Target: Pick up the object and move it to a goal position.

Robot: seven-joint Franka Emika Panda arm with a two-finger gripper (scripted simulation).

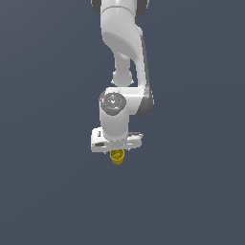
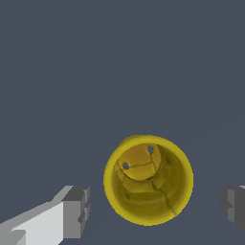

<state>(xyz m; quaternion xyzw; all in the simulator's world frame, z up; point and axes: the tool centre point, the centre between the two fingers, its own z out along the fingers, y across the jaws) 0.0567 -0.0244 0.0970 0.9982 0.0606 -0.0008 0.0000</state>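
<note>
Yellow cup (image 2: 148,179) is the target, but we go by size: Panda arm (image 1: 125,43) fills upper centre of the exterior view, white gripper (image 1: 116,149) at frame centre, cup (image 1: 117,156) directly below it. In the wrist view the cup sits upright, rim up, between the grey finger pads (image 2: 76,212), gaps on both sides, so the jaws stand wide and hold nothing. We judge this pre-grasp: next comes closing on the walls, then lifting toward the goal, which isn't visible.
</note>
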